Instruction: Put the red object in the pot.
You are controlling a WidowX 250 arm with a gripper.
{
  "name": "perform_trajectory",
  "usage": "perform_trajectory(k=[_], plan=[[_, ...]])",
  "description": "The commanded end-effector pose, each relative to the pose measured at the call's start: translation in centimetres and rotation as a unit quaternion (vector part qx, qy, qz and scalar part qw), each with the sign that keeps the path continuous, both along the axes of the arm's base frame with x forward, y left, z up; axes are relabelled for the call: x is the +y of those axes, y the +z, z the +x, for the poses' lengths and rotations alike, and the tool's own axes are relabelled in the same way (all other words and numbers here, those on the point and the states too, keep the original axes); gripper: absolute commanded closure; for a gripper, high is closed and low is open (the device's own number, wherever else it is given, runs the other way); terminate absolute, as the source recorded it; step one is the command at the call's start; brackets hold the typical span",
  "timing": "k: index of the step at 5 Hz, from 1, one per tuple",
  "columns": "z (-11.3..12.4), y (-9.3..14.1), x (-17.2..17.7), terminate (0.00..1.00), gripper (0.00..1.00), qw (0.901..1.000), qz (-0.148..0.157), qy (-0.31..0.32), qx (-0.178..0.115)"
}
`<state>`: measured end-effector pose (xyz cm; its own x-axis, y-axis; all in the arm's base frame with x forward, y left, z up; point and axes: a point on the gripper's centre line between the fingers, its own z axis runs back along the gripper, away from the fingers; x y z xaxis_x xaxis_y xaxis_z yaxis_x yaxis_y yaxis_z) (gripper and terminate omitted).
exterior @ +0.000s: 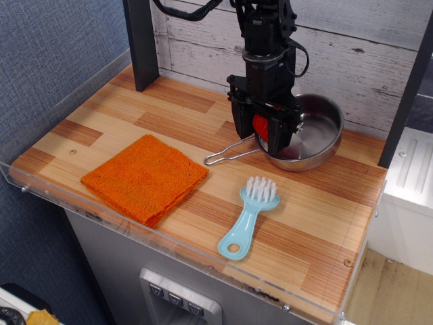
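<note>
My black gripper [264,132] hangs low over the left part of the shiny steel pot [312,139], shut on the red strawberry [261,125], which shows as a red patch between the fingers. The pot sits at the back right of the wooden counter, its wire loop handle [226,154] pointing left. The strawberry's lower part and whether it touches the pot's floor are hidden by the fingers.
A folded orange knitted cloth [144,177] lies at the front left. A light blue brush [247,217] lies in front of the pot. A dark post [141,42] stands at the back left, a clear plastic rim [61,196] edges the counter.
</note>
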<state>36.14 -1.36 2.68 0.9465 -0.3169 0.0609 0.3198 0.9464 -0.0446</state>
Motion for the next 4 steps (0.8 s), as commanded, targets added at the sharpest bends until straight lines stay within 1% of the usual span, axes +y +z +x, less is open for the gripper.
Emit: perform_trajectory(k=[1, 2, 3, 4], plan=[[-0.7, 1.9, -2.0, 0.0, 0.0, 0.9987, 0.009, -0.032, -0.038], [-0.9, 3.4, -2.5, 0.0, 0.0, 0.9974, 0.011, -0.036, -0.061], [-0.9, 5.4, -2.3, 0.0, 0.0, 0.9958, 0.0, -0.026, -0.087], [-1.1, 9.3, -0.8, 0.0, 0.0, 0.9889, -0.024, 0.025, -0.145]])
